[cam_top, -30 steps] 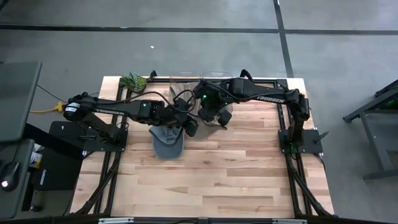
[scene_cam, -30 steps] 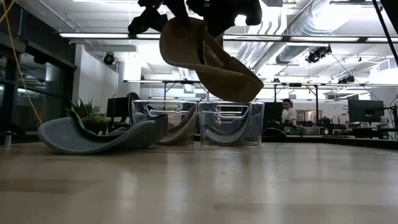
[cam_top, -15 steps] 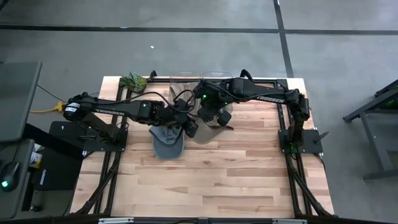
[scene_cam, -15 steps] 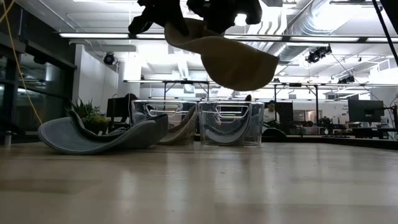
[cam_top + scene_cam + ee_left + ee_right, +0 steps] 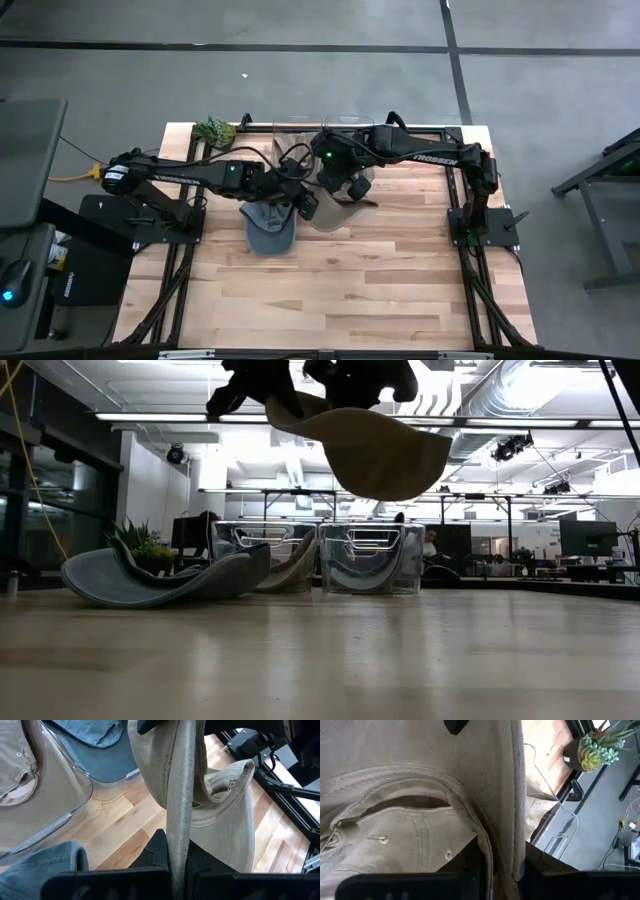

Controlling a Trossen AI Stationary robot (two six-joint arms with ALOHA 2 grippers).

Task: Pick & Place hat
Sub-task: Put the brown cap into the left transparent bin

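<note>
Nearest in the low view, a grey hat (image 5: 160, 575) lies on the counter (image 5: 320, 660) at 9 o'clock. Above it the tan hat (image 5: 370, 452) hangs off the surface, both arms reaching inward. The left gripper (image 5: 306, 205) has its jaws clamped on the brim; the right gripper (image 5: 345, 188) also pinches it, jaws slightly parted. Clear bins (image 5: 372, 558) stand behind, their contents hard to make out.

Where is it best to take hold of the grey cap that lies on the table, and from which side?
Probably the grey cap is best taken at its raised edge, coming from above: in the low view it lies upturned, curling up off the table, so a claw finger could slip under that edge.
</note>
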